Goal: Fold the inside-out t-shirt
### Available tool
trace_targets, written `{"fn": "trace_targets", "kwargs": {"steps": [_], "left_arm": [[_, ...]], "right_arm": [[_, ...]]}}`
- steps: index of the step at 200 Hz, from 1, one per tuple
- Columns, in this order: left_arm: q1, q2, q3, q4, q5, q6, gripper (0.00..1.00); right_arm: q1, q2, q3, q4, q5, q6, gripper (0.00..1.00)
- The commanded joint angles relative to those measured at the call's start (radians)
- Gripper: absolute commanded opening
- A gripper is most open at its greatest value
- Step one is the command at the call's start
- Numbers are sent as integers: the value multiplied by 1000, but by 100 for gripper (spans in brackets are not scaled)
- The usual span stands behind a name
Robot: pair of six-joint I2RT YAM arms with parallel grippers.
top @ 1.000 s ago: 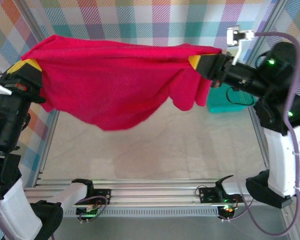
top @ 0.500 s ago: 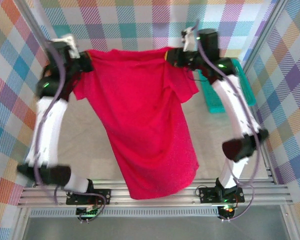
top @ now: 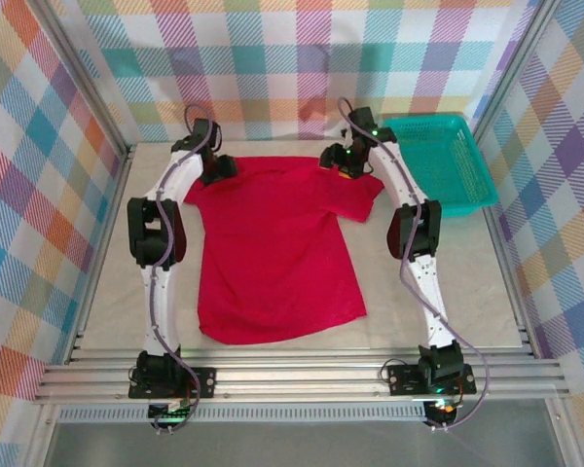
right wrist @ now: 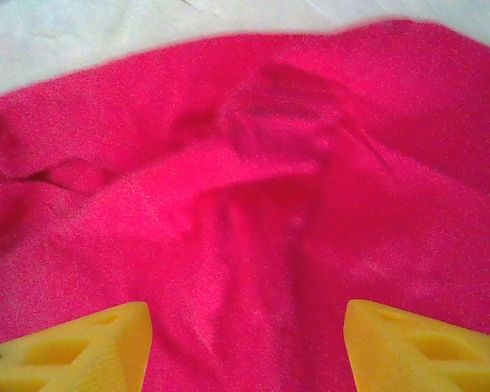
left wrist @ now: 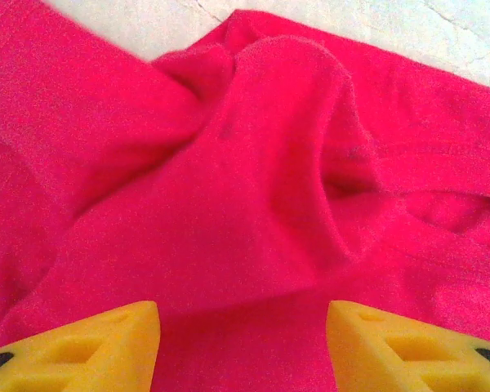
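The inside-out t-shirt (top: 273, 253) lies spread flat on the table, a plain bright red piece with its hem toward the near edge and its shoulders at the far end. My left gripper (top: 217, 170) hovers over the left shoulder and my right gripper (top: 343, 165) over the right shoulder. In the left wrist view, rumpled red cloth (left wrist: 253, 188) lies below the left gripper (left wrist: 243, 343), whose yellow fingers stand apart and hold nothing. The right wrist view has the right gripper (right wrist: 247, 347) just as wide, over wrinkled cloth (right wrist: 253, 204).
A teal basket (top: 438, 165) stands at the far right corner, close to the right arm. Pale tabletop (top: 438, 292) shows on both sides of the shirt. Checked walls and an aluminium frame close the workspace in.
A second ago the shirt hung stretched in the air between both shut grippers. The arms lowered it to the table and laid it flat, then both grippers opened and let go.
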Motion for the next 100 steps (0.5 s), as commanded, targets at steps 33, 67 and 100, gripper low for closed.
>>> {"fn": "trace_targets", "kwargs": {"steps": [33,67,100], "left_arm": [[-18,-462,-550,155,243,-153,56],[-86,-584,-811,208,326,-202,56],[-177,-616,-975,355,363,-289,55]], "right_arm": [[27,-424,-606,68,55,-16,64],[27,-466,-830,177,47,7,69],[25,-391,-812,231,88,39,69]]}}
